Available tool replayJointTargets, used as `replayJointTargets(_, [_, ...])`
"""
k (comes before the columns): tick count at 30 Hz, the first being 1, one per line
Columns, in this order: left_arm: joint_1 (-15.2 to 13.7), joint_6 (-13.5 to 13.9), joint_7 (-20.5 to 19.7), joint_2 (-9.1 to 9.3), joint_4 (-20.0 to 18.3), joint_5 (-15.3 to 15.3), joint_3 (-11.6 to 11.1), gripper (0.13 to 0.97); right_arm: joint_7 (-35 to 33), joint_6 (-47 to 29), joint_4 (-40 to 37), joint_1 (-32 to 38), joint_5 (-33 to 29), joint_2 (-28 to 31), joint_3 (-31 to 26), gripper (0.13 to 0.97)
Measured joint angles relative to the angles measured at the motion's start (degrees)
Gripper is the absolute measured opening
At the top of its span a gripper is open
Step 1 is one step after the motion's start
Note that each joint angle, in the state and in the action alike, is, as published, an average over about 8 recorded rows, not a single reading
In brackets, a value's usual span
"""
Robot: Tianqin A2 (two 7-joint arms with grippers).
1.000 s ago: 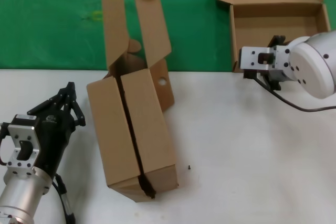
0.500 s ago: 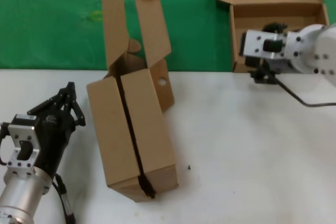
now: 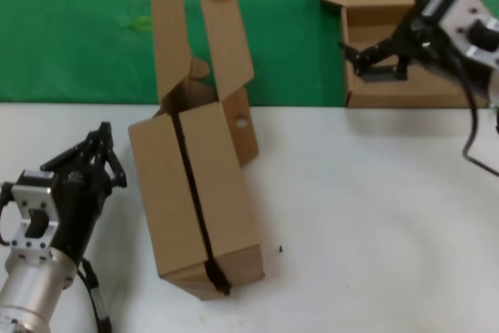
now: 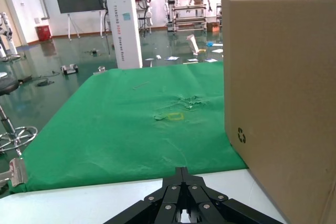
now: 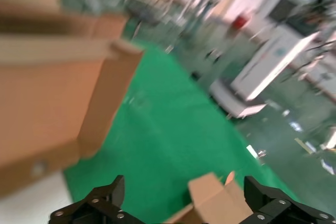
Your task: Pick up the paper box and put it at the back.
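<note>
**Right tool swung up over the paper box**

Head view: the right tool [image 3: 390, 25], since a second ago raised from the box's front wall, is spread wide and empty above the paper box [image 3: 409, 44], seated on the green cloth [image 3: 78, 29] at 1 o'clock. Release is judged complete.

Left wrist view: the left tool [image 4: 181, 203] is seen closed, empty, parked on the desk [image 4: 79, 203].

Right wrist view: the right tool's fingers are parted, with nothing held.

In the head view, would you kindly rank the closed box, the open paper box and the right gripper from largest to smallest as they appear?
1. The closed box, lying on the white table, looks largest.
2. The open paper box on the green cloth comes next, though it sits farther away and is partly covered.
3. The right gripper, open over that box, looks smallest.
</note>
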Motion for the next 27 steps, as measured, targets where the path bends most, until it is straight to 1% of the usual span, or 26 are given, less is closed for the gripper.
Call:
replayJointTargets(1, [0.00, 0.00, 0.00, 0.00, 0.00, 0.00, 0.00, 0.143, -0.57, 1.71, 0.01, -1.14, 1.70, 0.06, 0.98, 0.736])
replayJointTargets(2, [0.00, 0.00, 0.00, 0.00, 0.00, 0.00, 0.00, 0.143, -1.09, 3.21, -0.02, -2.13, 3.22, 0.11, 1.81, 0.736])
replayJointTargets(4, [0.00, 0.00, 0.00, 0.00, 0.00, 0.00, 0.00, 0.143, -1.91, 5.31, -0.15, -3.51, 5.46, 0.16, 2.95, 0.773])
replayJointTargets(10, [0.00, 0.00, 0.00, 0.00, 0.00, 0.00, 0.00, 0.148, -3.09, 7.66, -0.45, -5.11, 8.00, 0.11, 3.79, 0.882])
replayJointTargets(14, [0.00, 0.00, 0.00, 0.00, 0.00, 0.00, 0.00, 0.159, -4.07, 9.31, -0.68, -6.35, 9.67, -0.05, 3.92, 0.882])
replayJointTargets(17, [0.00, 0.00, 0.00, 0.00, 0.00, 0.00, 0.00, 0.164, -5.01, 10.89, -0.89, -7.53, 11.27, -0.21, 4.06, 0.910])
replayJointTargets(22, [0.00, 0.00, 0.00, 0.00, 0.00, -0.01, 0.00, 0.221, -6.79, 13.87, -1.29, -9.75, 14.28, -0.51, 4.31, 0.956])
replayJointTargets(25, [0.00, 0.00, 0.00, 0.00, 0.00, -0.01, 0.00, 0.256, -7.88, 15.71, -1.54, -11.12, 16.14, -0.69, 4.46, 0.958])
replayJointTargets(26, [0.00, 0.00, 0.00, 0.00, 0.00, -0.01, 0.00, 0.256, -8.26, 16.33, -1.63, -11.59, 16.77, -0.75, 4.51, 0.959])
replayJointTargets(27, [0.00, 0.00, 0.00, 0.00, 0.00, -0.01, 0.00, 0.276, -8.63, 16.96, -1.71, -12.05, 17.40, -0.81, 4.56, 0.961])
